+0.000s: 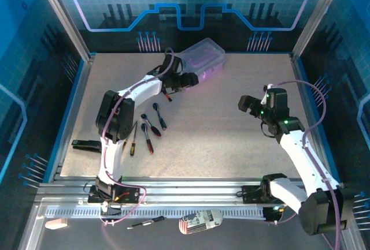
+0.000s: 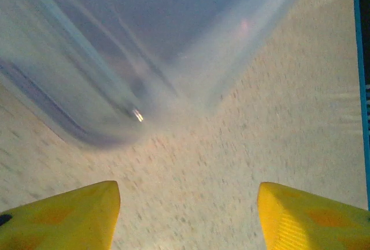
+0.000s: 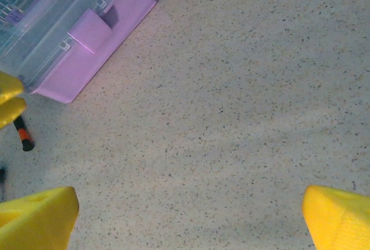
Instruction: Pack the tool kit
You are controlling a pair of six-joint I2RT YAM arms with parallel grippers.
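The tool kit (image 1: 202, 56), a clear-lidded box with a purple base, lies closed at the back of the table. My left gripper (image 1: 188, 79) hovers just in front of it. In the left wrist view the box (image 2: 115, 48) is a blur ahead of the left gripper (image 2: 188, 215), which is open over bare table. Three ratchets (image 1: 151, 127) with black and red handles lie loose beside the left arm. My right gripper (image 1: 248, 104) is open at mid-right, well away from the box (image 3: 75, 36). Between its fingertips (image 3: 338, 218) there is just table.
A black object (image 1: 87, 144) lies near the table's left edge. On the rail in front of the table sit a screwdriver (image 1: 147, 222) and a striped white item (image 1: 199, 221). Blue walls and metal posts enclose the table.
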